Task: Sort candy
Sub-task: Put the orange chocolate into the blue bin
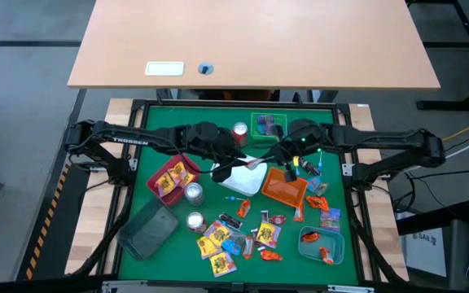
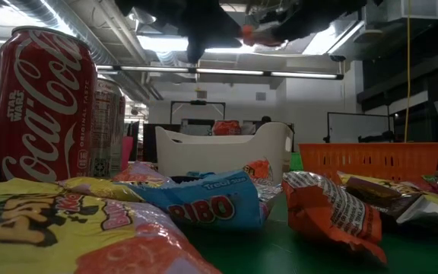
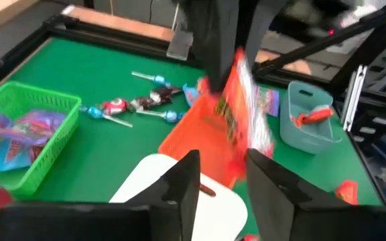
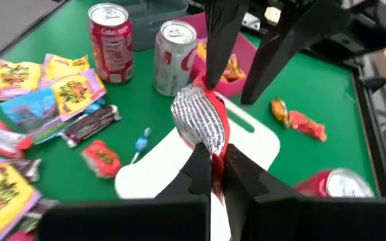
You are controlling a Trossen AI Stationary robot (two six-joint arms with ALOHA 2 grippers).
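The right gripper (image 4: 214, 175) has its fingers pressed together on an orange wrapper (image 4: 203, 119) with a silver underside, held in the air above the white tray (image 4: 263, 137). This pinch is clear only in the right wrist view. The high view shows both grippers meeting over the white tray (image 1: 247, 181) near the mat's centre, but not the contact itself.

The left gripper (image 3: 223, 175) has its fingers spread, with the same orange wrapper (image 3: 246, 110) hanging just beyond them, gripped from above by the other arm. In the right wrist view the left arm's two fingers stand apart on either side of the wrapper's top.

The rest of the candy lies elsewhere:
- Loose pile (image 1: 234, 236) of yellow, blue and red packets on the green mat (image 1: 218, 122), at the near edge
- Yellow packets in the pink tray (image 1: 159, 175)
- Purple-blue packets in the green basket (image 1: 255, 126)
- Red pieces in the teal bin (image 1: 309, 251)
- Lollipops (image 3: 122, 110) on the mat, between the green basket and the orange basket (image 3: 193, 130)

Three cans (image 1: 194, 194) stand on the mat, and a grey bin (image 1: 149, 232) sits at its near left corner.

In the low view a red cola can (image 2: 40, 106) and foreground packets (image 2: 204, 202) block most of the mat; the arms show only as dark shapes overhead
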